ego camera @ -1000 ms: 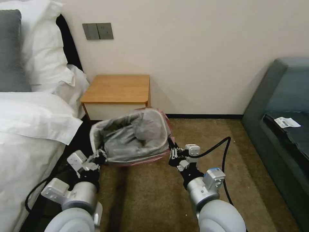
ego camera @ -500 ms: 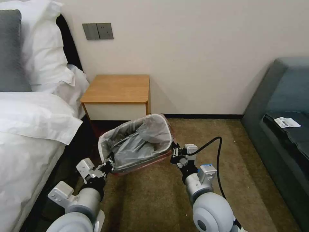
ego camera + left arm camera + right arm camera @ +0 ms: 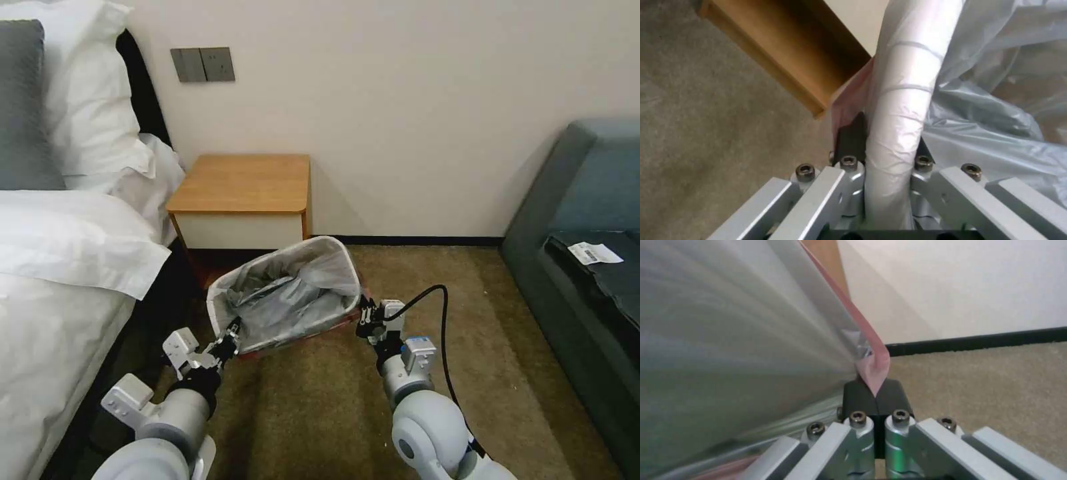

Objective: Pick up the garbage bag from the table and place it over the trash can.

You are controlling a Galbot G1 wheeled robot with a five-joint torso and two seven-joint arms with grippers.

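While crinkly garbage bag (image 3: 287,303) drapes the trash can (image 3: 215,308), the left claw pinches its rim and the right claw the bag's edge.

grey garbage bag (image 3: 287,303) lining cream trash can (image 3: 215,313)

the trash can (image 3: 217,308) was held above the carpet (image 3: 427,293) just in front of the table (image 3: 241,183), its rim tilted toward the wall. the garbage bag (image 3: 287,300) lay crumpled inside it, grey plastic folded over the rim and a pink-red band showing along the near edge. the left gripper (image 3: 230,337) was at the can's near left corner, touching the rim. the right gripper (image 3: 365,320) was at the near right corner, against the bag's edge. a bed (image 3: 60,267) lay to the left, a sofa (image 3: 580,267) to the right.
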